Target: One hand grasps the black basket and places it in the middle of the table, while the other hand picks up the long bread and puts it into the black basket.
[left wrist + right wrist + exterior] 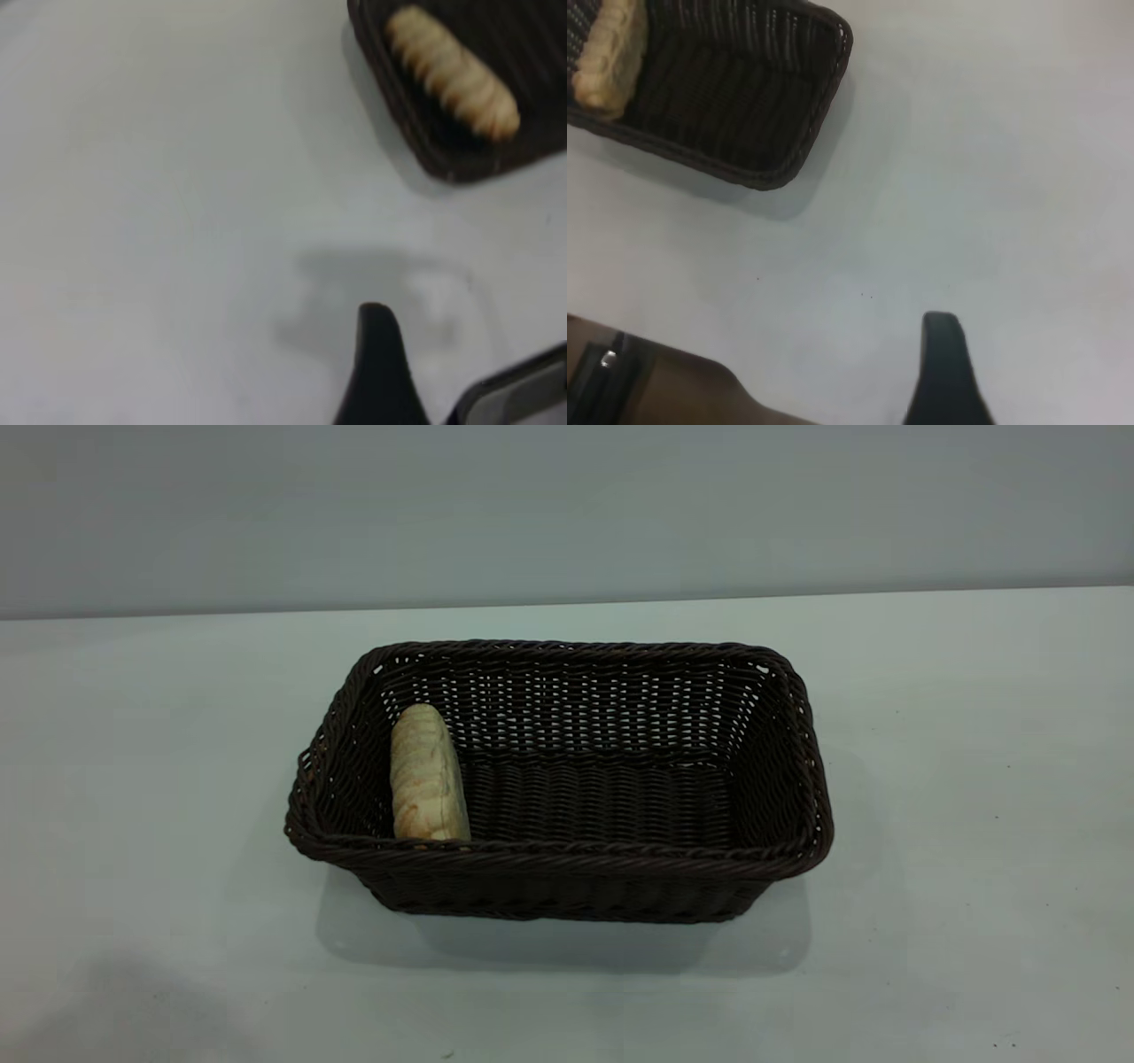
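Observation:
The black basket (567,868) stands in the middle of the table (974,779). The long bread (428,775) lies inside it at its left end, leaning on the left wall, ridged top facing the exterior camera. Neither arm shows in the exterior view. In the left wrist view, a black part of my left gripper (379,354) hangs over bare table, well away from the basket corner (443,159) and the bread (452,71). In the right wrist view, my right gripper (946,363) is also over bare table, apart from the basket (744,97) and the bread (607,53).
The pale tabletop runs wide on both sides of the basket and ends at a grey wall (567,505) behind. The table's front edge, with a dark area beyond it (647,390), shows in the right wrist view.

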